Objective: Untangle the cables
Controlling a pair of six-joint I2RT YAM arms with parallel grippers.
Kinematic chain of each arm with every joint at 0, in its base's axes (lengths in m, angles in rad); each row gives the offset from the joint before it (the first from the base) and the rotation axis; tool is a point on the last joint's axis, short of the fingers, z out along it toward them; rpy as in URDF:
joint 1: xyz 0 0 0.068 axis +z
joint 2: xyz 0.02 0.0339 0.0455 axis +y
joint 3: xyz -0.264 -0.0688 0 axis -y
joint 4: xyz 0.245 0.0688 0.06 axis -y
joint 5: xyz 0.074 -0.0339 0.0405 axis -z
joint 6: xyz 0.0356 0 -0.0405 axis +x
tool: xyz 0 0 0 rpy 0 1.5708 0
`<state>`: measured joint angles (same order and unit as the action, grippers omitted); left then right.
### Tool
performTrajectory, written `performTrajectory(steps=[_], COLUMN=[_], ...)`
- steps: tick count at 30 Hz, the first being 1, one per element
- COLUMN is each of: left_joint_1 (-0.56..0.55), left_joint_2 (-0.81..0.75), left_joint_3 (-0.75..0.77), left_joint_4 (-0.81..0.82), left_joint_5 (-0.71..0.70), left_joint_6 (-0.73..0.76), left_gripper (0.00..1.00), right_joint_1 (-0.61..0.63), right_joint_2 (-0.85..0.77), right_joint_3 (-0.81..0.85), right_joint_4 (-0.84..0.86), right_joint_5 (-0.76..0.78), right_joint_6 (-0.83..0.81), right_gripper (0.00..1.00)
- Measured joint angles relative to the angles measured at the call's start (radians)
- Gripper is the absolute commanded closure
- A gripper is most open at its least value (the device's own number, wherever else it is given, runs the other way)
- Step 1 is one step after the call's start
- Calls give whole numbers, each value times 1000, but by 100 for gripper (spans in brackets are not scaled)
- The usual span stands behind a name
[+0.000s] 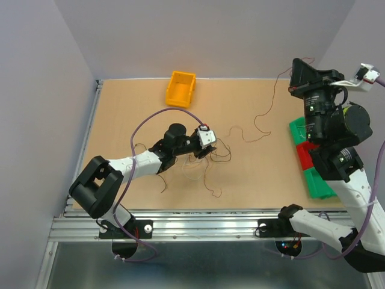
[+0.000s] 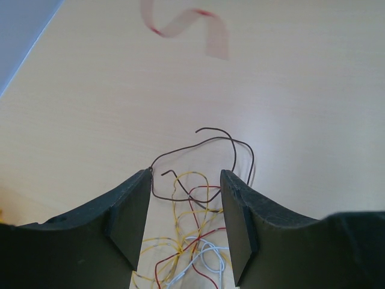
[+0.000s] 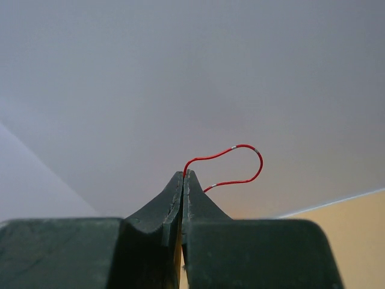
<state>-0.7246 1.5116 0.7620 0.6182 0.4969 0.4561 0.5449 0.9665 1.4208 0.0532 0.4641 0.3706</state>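
Here the left pincer [image 2: 185, 180] stands partly open over the bench [image 1: 120, 108], low at the middle of the top view, and it holds nothing. Between its two fingers, at the bottom of the wrist view, lies the loose heap of cables [image 2: 192, 241]: yellow, red and whitish strands looped over one another. A dark brown wire [image 2: 204, 141] arcs out of the heap toward the middle of that frame. One end of it comes up to the tip of the finger on the left of the picture, though I cannot tell whether it touches. In the top view more curls spread around and below this pincer.

The right pincer [image 3: 184, 174] is raised high at the upper right of the top view, facing the grey wall. Its jaws are pressed fully together, with a red wire [image 3: 240, 147] pinched between the tips. The free end bends in a small loop to the right of them. From this raised pincer a long strand [image 1: 264, 111] trails down and left to the bench. A yellow bin [image 1: 180, 88] sits at the far edge.
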Motion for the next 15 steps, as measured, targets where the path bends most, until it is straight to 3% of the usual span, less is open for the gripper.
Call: performTrajectory(steps=[8,15], left_joint_1=[0,-6], left_joint_2=[0,0], left_joint_3=[0,0], left_joint_4=[-3,-11], left_joint_5=[-8,-8], left_joint_6=[7,15], left_gripper=[40,40], right_joint_1=[0,-33], right_joint_2=[-97,-131], right_joint_3=[-174,-360], right_joint_4=[90,389], right_joint_5=[396,711], right_joint_6=[-139,-451], right_gripper=[99,99])
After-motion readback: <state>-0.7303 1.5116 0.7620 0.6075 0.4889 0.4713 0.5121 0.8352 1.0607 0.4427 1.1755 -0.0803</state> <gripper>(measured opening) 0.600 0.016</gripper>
